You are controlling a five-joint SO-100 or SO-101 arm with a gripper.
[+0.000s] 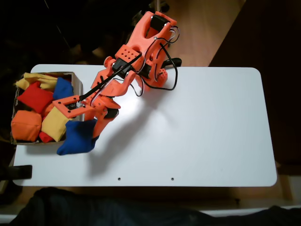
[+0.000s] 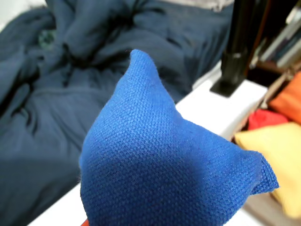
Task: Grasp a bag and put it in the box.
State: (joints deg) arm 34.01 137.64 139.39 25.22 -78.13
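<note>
in the fixed view the orange arm (image 1: pixel 136 56) reached from the far edge of the white desk (image 1: pixel 197 127) down toward the left, and its end effector (image 1: pixel 91 123) was closed on the blue bag (image 1: pixel 76 137), one orange finger (image 1: pixel 100 125) pressed against the bag's right side. the bag hung at the near right corner of the cardboard box (image 1: pixel 77 84), partly over the box's edge and partly over the desk; whether it touched either could not be told from above. the box sat at the left end of the desk and held a heap of beanbags: a red one (image 1: pixel 34 96), an orange one (image 1: pixel 26 125), a yellow one (image 1: pixel 54 123), another yellow one at the back (image 1: pixel 35 81), and a second blue one (image 1: pixel 62 88) near the box's right wall. a black cable (image 1: pixel 169 70) looped off the arm over the desk. in the wrist view the bag (image 2: pixel 169 169) sat close to the lens, its woven fabric bunched up into a peak, with a strip of the desk (image 2: pixel 211 108) behind it, a yellow beanbag (image 2: pixel 275 146) and a red one (image 2: pixel 265 117) at the right, and rumpled dark blue cloth (image 2: pixel 56 94) beyond the desk's edge.
</note>
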